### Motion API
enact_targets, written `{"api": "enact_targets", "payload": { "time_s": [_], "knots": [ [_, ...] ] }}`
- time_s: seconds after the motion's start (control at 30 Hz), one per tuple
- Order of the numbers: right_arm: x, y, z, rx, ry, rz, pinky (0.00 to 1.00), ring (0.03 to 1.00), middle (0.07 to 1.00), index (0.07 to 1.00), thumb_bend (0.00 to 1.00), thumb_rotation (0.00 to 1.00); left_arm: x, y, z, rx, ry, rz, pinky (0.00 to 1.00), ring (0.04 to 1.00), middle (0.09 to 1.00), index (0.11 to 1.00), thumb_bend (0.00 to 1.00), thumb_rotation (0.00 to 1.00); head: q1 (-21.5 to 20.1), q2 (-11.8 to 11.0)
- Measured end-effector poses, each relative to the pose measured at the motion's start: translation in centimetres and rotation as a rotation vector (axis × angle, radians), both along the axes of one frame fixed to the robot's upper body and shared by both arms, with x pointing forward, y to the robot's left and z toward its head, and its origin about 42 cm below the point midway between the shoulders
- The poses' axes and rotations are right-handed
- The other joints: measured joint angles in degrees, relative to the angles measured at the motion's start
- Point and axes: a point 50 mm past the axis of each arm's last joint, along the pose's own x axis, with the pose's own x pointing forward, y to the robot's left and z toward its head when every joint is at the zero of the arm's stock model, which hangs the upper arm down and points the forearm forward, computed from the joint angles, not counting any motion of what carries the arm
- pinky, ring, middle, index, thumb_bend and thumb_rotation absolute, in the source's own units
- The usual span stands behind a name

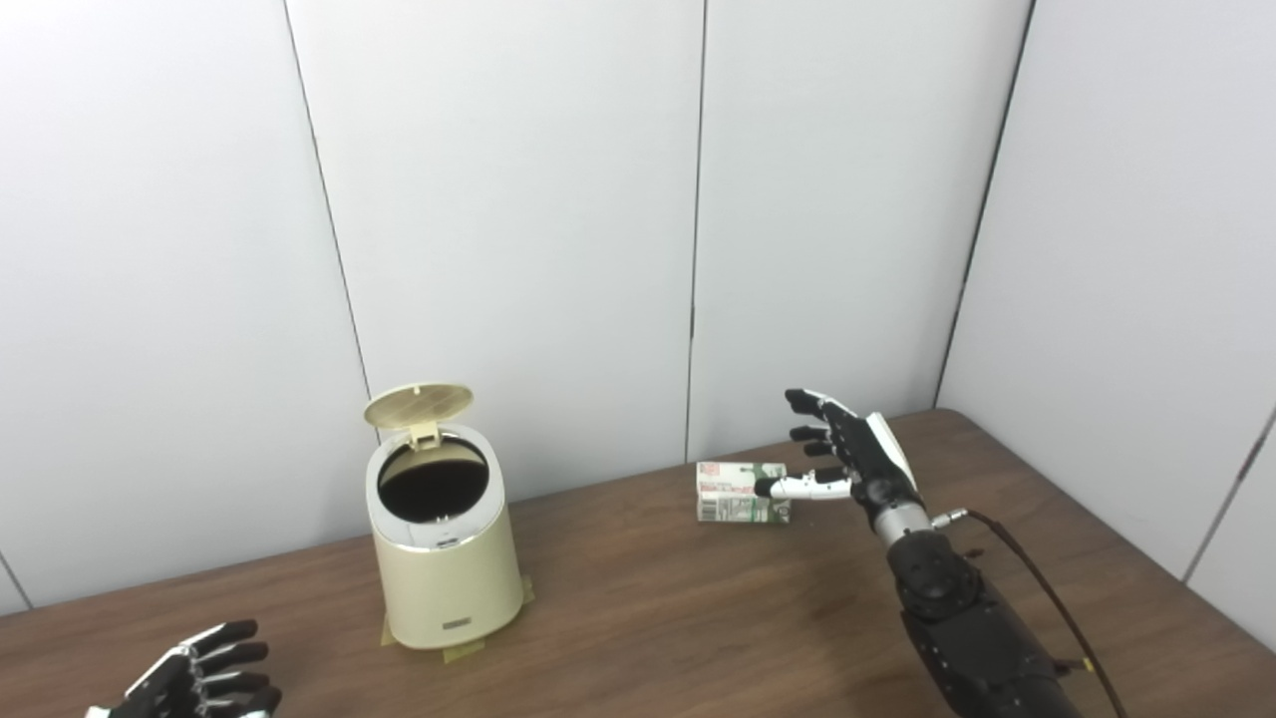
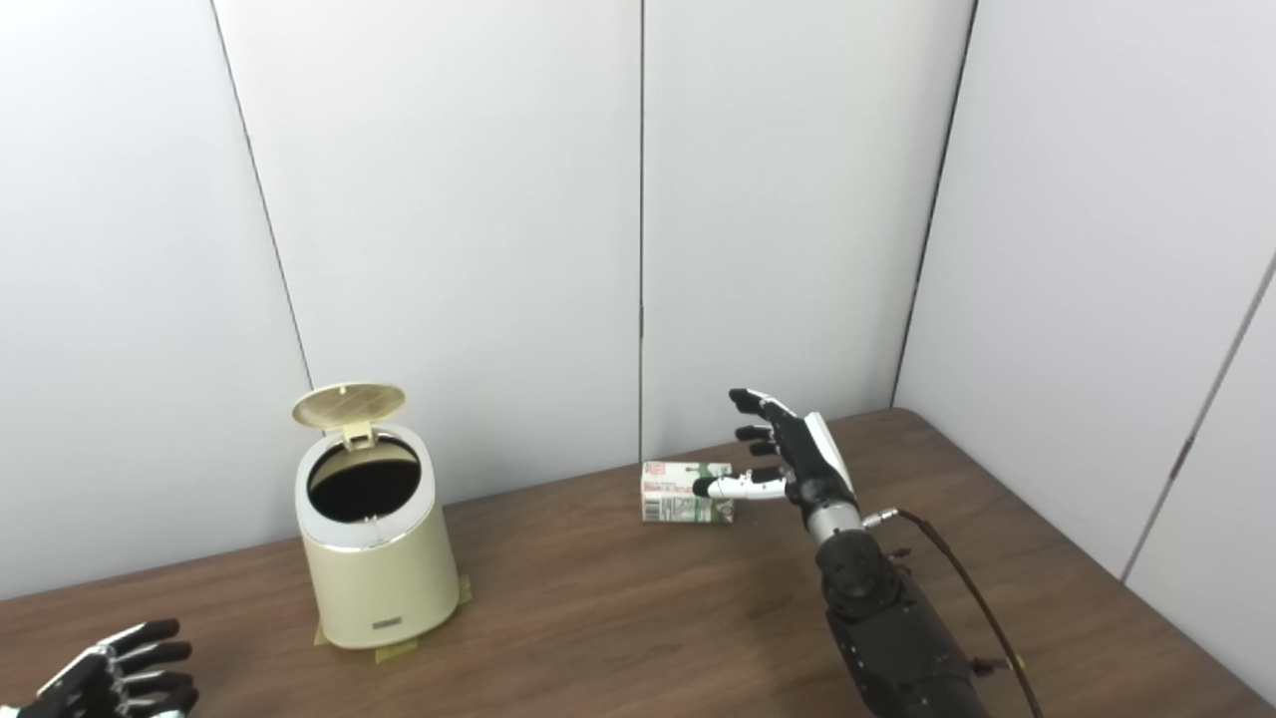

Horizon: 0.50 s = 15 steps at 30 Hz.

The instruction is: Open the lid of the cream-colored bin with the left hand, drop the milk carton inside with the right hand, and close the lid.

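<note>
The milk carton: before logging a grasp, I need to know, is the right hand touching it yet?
Cannot tell. In both eye views the right hand is open with its thumb overlapping the milk carton, but neither shows contact or a gap plainly.

One bin, one milk carton

Seeing cream-colored bin with pale silver-white collar round dark, near-black opening; its lid showing cream with fine grid texture on underside. Milk carton wearing white and green print, red patch at one end. My right hand showing black fingers, white plate along back, white thumb tipped in black, silver wrist. My left hand looking black with white edging. Table showing dark brown wood grain. Wall panels staying plain pale grey, dark seams running between them
</note>
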Motion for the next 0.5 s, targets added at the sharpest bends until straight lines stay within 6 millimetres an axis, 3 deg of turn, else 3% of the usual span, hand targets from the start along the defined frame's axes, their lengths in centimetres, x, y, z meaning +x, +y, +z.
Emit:
{"api": "enact_targets", "payload": {
  "time_s": [0.4,0.5],
  "knots": [
    [0.01,0.13,0.33,-0.053,0.042,0.071,0.92,0.92,0.908,0.924,0.86,0.07,0.0,0.03,0.01,0.001,0.0,0.0,0.53,0.628,0.699,0.723,0.49,0.0,0.0,0.0],
    [0.09,-0.12,0.73,-0.082,0.07,0.126,0.89,0.925,0.931,0.937,0.86,0.07,0.0,0.03,0.0,0.002,0.0,0.0,0.52,0.63,0.702,0.725,0.49,0.0,0.0,0.0]
  ]
}}
